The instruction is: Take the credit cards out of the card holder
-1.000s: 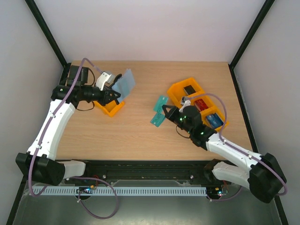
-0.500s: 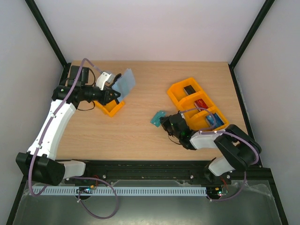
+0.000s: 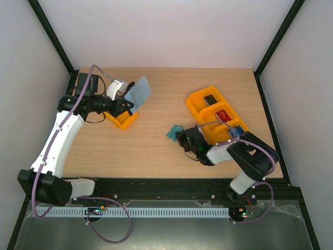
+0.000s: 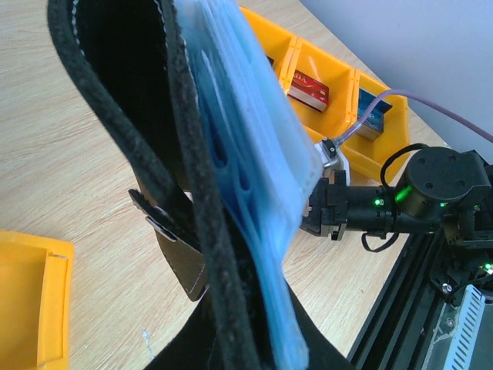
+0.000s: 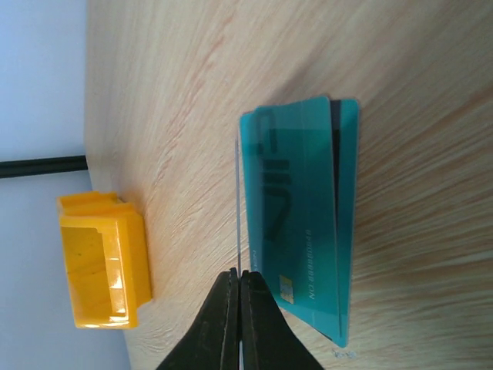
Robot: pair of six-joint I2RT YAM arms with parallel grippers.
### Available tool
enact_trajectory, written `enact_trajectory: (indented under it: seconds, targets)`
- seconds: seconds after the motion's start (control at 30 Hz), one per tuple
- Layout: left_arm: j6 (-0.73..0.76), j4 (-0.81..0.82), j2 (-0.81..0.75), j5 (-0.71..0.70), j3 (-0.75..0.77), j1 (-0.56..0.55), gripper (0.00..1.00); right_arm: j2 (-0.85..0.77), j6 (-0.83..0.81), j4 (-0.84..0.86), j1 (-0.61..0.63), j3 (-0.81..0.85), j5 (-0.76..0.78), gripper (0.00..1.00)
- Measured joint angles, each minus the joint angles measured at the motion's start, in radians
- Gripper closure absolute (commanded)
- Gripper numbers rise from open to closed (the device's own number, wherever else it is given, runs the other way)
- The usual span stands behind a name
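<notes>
My left gripper (image 3: 126, 103) is shut on the card holder (image 3: 138, 91) and holds it open in the air above the table's left side. In the left wrist view the card holder (image 4: 231, 154) fills the frame: black outside, blue inner pockets, clasp tab (image 4: 166, 239) hanging; my fingers are hidden behind it. My right gripper (image 5: 240, 281) is low over the table, shut on a thin card (image 5: 237, 208) seen edge-on. Two teal credit cards (image 5: 304, 216) lie overlapped on the wood right beside it. From above only one teal card (image 3: 175, 131) shows, at my right gripper (image 3: 180, 136).
A long orange tray (image 3: 200, 101) with a black block, a red block and a blue item stands at the right. A small orange tray (image 3: 125, 121) sits under my left gripper; it also shows in the right wrist view (image 5: 104, 262). Bare wood lies between them.
My right arm has folded down low and pulled toward the near edge. The card it held up a second ago now stands edge-on beside the teal cards on the table. The left arm has not moved.
</notes>
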Motion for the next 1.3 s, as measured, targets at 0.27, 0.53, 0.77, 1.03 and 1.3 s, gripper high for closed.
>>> enact_trajectory:
  seconds: [0.27, 0.53, 0.77, 1.03, 1.3]
  targets:
    - [0.001, 0.0, 0.0, 0.013, 0.0, 0.005, 0.98, 0.014, 0.013, -0.005, 0.0, 0.0, -0.006, 0.72]
    - [0.007, -0.001, 0.0, 0.025, -0.002, 0.005, 0.98, -0.132, -0.01, -0.108, 0.0, -0.017, 0.035, 0.34]
    - [0.042, -0.019, 0.0, 0.076, -0.011, 0.005, 0.98, -0.447, -0.339, -0.321, 0.0, 0.048, 0.117, 0.14]
    - [0.139, -0.103, 0.001, 0.192, -0.01, -0.029, 0.98, -0.66, -0.913, -0.399, 0.002, 0.386, -0.133, 0.19]
    - [0.238, -0.189, 0.006, 0.25, 0.015, -0.076, 0.98, -0.436, -1.051, -0.493, 0.061, 0.605, -0.345, 0.26]
